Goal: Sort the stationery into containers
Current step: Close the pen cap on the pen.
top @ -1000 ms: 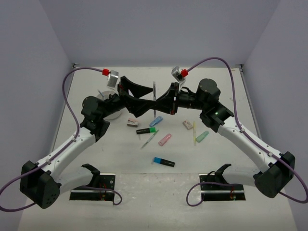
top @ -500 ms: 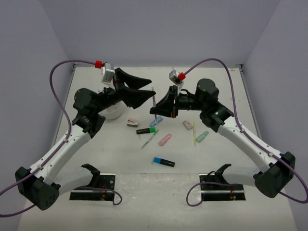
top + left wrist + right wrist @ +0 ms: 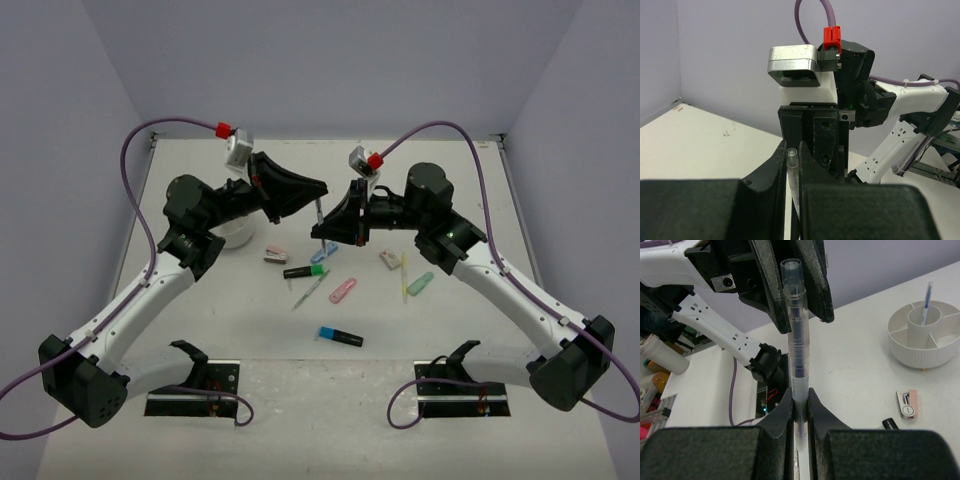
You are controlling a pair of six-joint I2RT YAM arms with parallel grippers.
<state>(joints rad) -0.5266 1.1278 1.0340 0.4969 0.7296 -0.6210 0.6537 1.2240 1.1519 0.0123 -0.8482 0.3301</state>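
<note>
Left gripper (image 3: pixel 320 190) is the big change: a second ago its jaws were gaping wide, and now they're pinched together on the top end of a clear pen (image 3: pixel 796 335) with a dark core. Right gripper (image 3: pixel 800 407) hasn't budged and is clamped on the lower part of that same pen, so both arms have hold of it, nose to nose. The pen stands pretty much upright in the air above the table (image 3: pixel 250 320), off to the right-arm side of the white cup (image 3: pixel 920 357).

The cup is round and low with ribbed walls, a tube in the middle and wedge compartments round it. One blue pen (image 3: pixel 927 300) stands in the middle tube. From overhead the left arm covers part of the cup.

Everything else lies loose on the table, on that same side of the cup. A pinkish stapler (image 3: pixel 275 254) is closest to it, then a black highlighter with a green end (image 3: pixel 303 271), a blue marker (image 3: pixel 320 255), a thin grey pen (image 3: pixel 310 290) and a pink marker (image 3: pixel 343 290). Further from the cup are an eraser (image 3: pixel 389 260), a yellow pen (image 3: pixel 404 276) and a mint marker (image 3: pixel 420 283). A black highlighter with a blue end (image 3: pixel 341 337) lies furthest from the cup, toward the arm bases.
</note>
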